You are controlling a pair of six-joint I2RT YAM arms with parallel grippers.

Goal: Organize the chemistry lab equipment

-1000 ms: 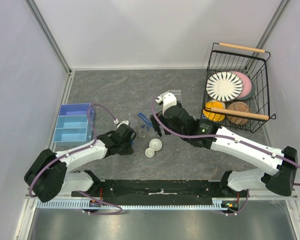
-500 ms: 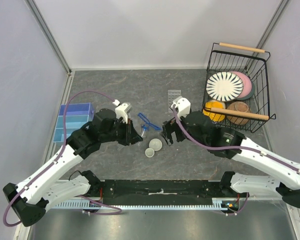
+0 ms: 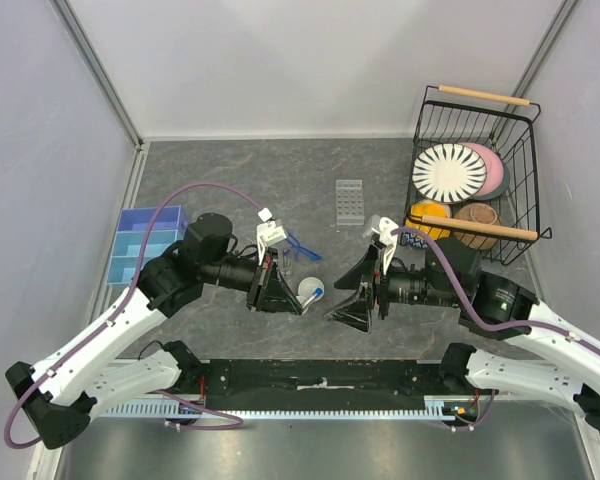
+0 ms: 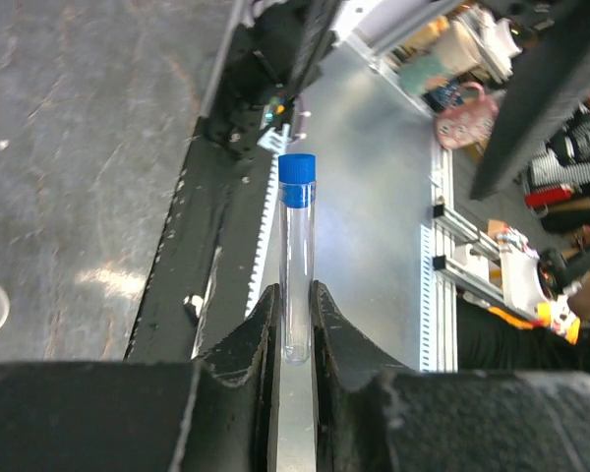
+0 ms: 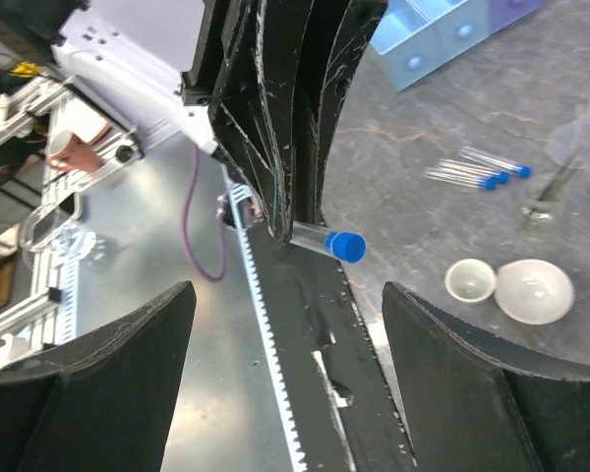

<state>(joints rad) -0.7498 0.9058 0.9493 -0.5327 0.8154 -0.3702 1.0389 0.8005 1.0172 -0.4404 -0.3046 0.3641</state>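
My left gripper (image 3: 290, 292) is shut on the lower end of a clear blue-capped tube (image 4: 297, 246), held off the table with its cap (image 3: 318, 293) pointing at the right arm. Facing it, my right gripper (image 3: 342, 297) is open; the tube (image 5: 329, 241) lies just beyond its wide-set fingers, apart from them. Two small white dishes (image 5: 470, 281) (image 5: 536, 291) sit on the table under the tube. Several loose tubes (image 5: 477, 172) lie farther off. The clear tube rack (image 3: 349, 200) stands behind, and the blue-framed safety glasses (image 3: 298, 245) lie beside my left wrist.
A blue divided bin (image 3: 145, 250) sits at the left wall. A black wire basket (image 3: 475, 130) with plates and bowls stands at the back right. The black base rail (image 3: 320, 378) runs along the near edge.
Both arms have swung up and turned to face each other over the dishes. The left one carried the tube up from the table. The right jaws have narrowed slightly.
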